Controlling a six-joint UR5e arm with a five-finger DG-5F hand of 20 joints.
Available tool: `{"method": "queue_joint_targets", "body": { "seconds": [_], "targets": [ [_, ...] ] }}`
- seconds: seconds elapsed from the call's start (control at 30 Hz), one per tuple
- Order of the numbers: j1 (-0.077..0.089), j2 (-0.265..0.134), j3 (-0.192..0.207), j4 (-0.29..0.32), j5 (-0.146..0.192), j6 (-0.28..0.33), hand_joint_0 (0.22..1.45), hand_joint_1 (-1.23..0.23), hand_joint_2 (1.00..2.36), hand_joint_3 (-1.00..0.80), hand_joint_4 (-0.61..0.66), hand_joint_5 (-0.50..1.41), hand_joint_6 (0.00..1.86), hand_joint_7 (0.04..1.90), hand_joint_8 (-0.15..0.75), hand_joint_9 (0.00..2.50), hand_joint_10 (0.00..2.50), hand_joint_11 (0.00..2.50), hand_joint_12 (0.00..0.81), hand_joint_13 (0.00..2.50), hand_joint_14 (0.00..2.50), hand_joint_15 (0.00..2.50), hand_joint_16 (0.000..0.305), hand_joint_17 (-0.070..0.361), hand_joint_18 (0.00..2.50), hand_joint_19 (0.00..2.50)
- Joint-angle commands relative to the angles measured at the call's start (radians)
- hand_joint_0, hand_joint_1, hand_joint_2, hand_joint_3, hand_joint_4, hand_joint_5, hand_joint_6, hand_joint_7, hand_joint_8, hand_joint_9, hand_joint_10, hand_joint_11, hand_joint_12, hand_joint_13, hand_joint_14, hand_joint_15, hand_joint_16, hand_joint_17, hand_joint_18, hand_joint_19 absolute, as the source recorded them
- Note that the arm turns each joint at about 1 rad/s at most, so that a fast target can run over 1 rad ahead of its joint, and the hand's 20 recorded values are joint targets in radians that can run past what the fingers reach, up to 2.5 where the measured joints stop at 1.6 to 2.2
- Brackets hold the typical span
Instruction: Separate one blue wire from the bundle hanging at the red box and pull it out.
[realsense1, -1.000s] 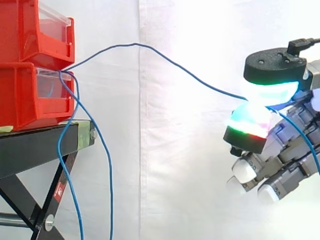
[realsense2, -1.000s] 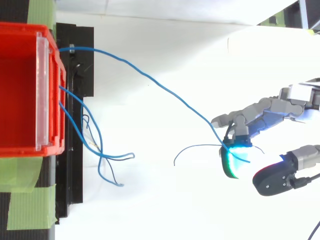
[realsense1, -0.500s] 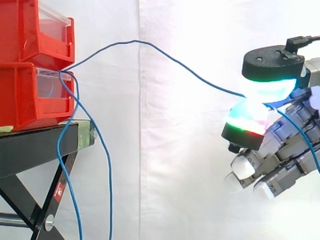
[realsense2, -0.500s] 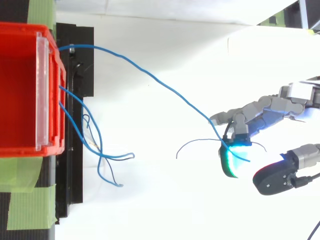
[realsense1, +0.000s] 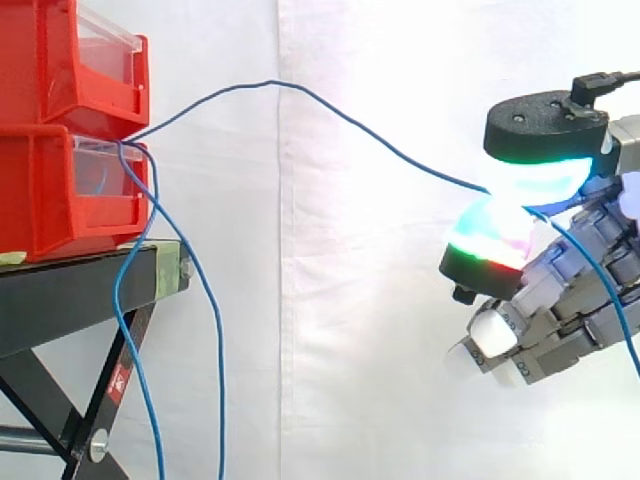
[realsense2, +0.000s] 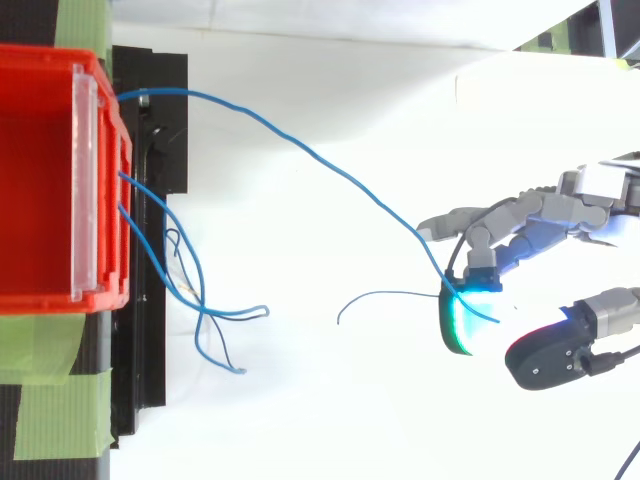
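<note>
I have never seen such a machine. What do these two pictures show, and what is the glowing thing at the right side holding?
It is a robot arm that ends in a hand with fingers and a thumb. The glowing pads are the hand's own fingertips. One picture is taken from the side, level with the work. The other looks down from above. Two red bins are stacked on a black stand before a white curtain. Several loose wires hang down from the bins' front. The hand pinches one blue wire between two pads. That wire arches from the bins through the air to the hand, apart from the ones hanging down.
</note>
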Motion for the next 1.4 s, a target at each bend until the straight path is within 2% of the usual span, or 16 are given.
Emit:
{"method": "queue_joint_targets", "body": {
  "seconds": [0.0,1.17,1.2,1.37],
  "targets": [
    [0.000,0.000,-0.001,0.000,0.000,0.000,0.58,-0.82,1.00,-0.03,-0.08,-0.09,0.88,1.02,0.344,0.80,0.01,0.45,0.455,0.23,0.01,0.25,0.073,0.165,0.06,0.00],
    [0.002,0.000,0.001,0.000,0.000,0.000,0.58,-0.82,1.01,-0.04,-0.08,-0.09,0.88,1.01,0.343,0.80,0.01,0.44,0.458,0.25,0.01,0.24,0.073,0.165,0.13,0.03],
    [0.002,-0.001,-0.001,0.000,0.000,0.000,0.58,-0.84,1.01,-0.04,-0.08,-0.09,0.86,1.08,0.348,0.83,0.01,0.42,0.465,0.28,0.01,0.21,0.074,0.166,0.18,0.00],
    [0.002,0.000,-0.001,0.000,0.000,0.000,0.58,-0.84,1.01,-0.04,-0.08,-0.09,0.86,1.08,0.350,0.83,0.01,0.42,0.465,0.28,0.01,0.22,0.074,0.166,0.19,0.00]
  ]
}}
